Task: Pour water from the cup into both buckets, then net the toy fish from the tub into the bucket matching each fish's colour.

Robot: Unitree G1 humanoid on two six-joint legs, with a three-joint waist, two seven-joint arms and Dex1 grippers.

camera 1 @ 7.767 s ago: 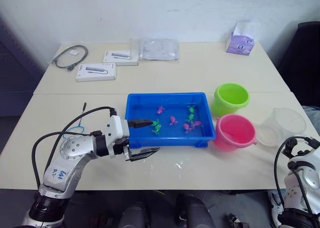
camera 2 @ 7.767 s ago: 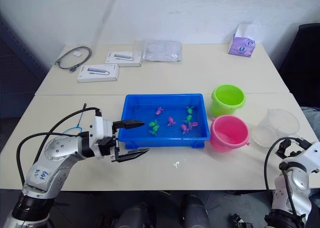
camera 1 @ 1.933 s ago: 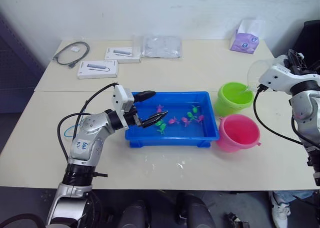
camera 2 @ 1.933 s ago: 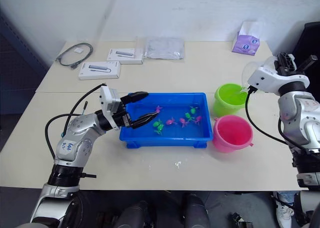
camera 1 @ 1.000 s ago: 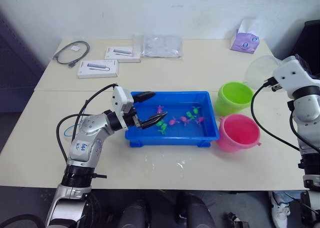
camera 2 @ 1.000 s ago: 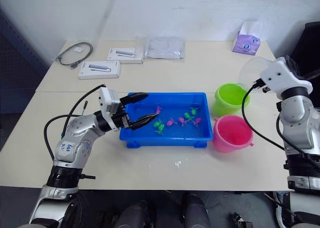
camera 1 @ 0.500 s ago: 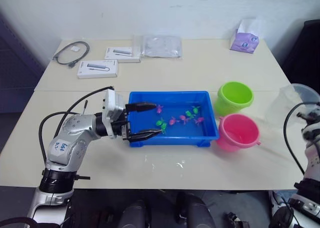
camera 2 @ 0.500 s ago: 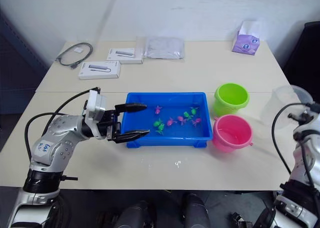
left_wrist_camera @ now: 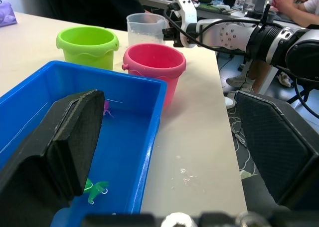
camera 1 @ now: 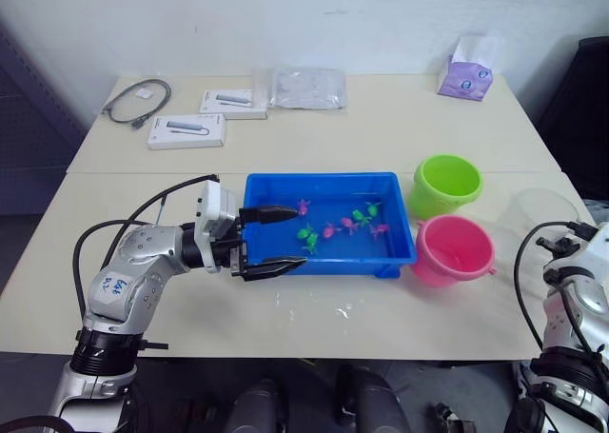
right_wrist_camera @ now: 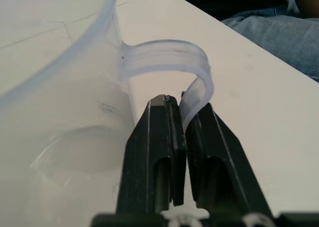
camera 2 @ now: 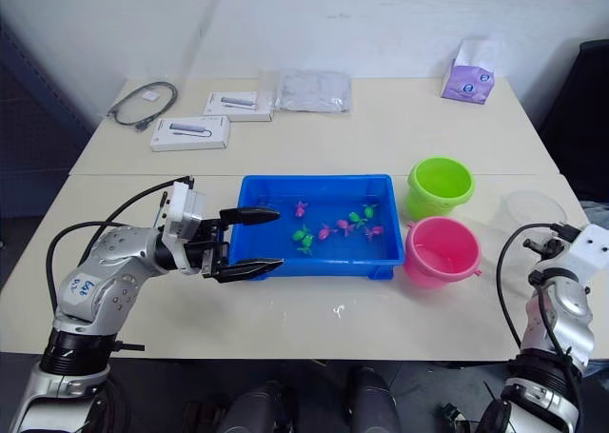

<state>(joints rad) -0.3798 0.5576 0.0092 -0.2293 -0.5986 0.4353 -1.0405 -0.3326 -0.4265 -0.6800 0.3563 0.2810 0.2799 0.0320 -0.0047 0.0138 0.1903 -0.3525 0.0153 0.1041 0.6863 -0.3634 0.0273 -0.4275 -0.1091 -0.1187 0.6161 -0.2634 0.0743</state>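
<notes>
My right gripper (right_wrist_camera: pixel 180 107) has its two fingers pinched together on the clear handle of the cup (camera 2: pixel 529 214), which stands upright on the table (camera 1: pixel 381 133) at the right edge, just right of the pink bucket (camera 1: pixel 454 250). My left gripper (camera 1: pixel 271 240) is spread wide and holds nothing. One finger (camera 1: pixel 270 211) reaches over the left end of the tub (camera 1: pixel 327 183); the other finger (camera 1: pixel 270 269) sits outside the tub's near-left corner, above the tabletop.

The blue tub lies in the middle of the table, with the toy fish (camera 1: pixel 344 226), green and magenta, scattered in its middle and right half. The green bucket (camera 1: pixel 446 185) stands just right of the tub's far corner; the pink bucket stands just right of its near corner, in front of the green one.

Along the far edge I see a coiled cable (camera 1: pixel 135 103), two white boxes (camera 1: pixel 186 130), a clear plastic bag (camera 1: pixel 304 88) and a tissue pack (camera 1: pixel 467 68).
</notes>
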